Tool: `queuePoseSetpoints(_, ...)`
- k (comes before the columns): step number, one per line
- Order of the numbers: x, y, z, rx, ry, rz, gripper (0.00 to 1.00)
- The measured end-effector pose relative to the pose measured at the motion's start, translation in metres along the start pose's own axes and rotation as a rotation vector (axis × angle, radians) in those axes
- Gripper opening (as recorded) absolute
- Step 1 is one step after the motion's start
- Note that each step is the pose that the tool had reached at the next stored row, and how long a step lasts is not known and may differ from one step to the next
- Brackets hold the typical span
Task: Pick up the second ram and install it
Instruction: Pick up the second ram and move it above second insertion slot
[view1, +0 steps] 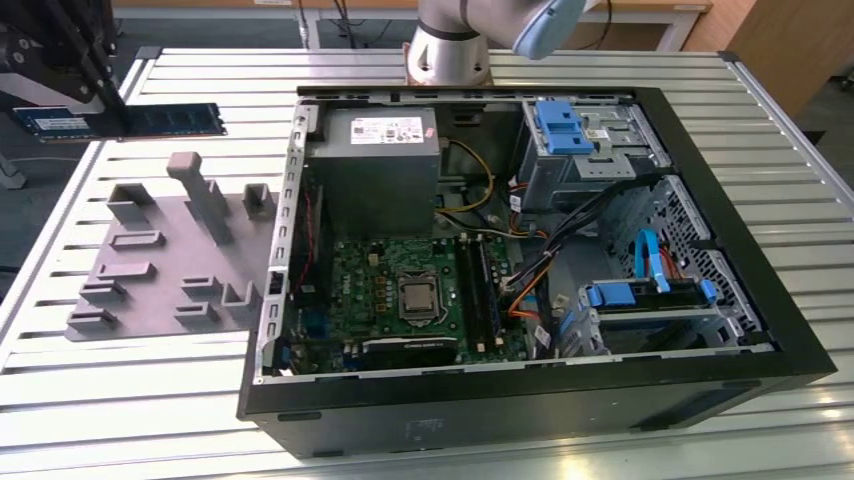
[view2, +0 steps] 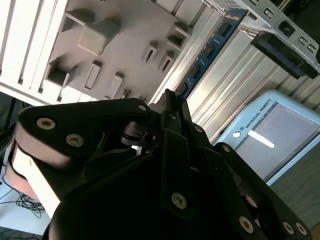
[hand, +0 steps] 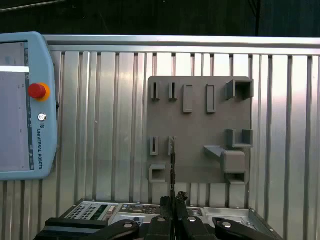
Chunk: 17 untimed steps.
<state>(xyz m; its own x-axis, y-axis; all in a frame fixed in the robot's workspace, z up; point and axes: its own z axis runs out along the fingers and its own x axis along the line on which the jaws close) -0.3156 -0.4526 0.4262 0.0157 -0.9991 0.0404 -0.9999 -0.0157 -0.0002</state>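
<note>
The case (view1: 534, 400) lies open upward, but cables (view1: 531, 272) crowd just beside the motherboard (view1: 367, 290).

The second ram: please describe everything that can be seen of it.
The second ram is a long, flat blue board with a row of dark chips and a pale label toward one end. The gripper is clamped on it near its middle, holding it level with its face upright, over the slatted table and apart from the grey tray. In the first wrist view it shows edge-on, a thin strip.

Second ram (view1: 174, 120) — blue, level, aloft
</note>
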Motion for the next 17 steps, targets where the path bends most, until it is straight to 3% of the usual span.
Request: queuePoseSetpoints(17,0.0005,-0.0348,0.0014,-0.0001,0.0000,0.000,0.14)
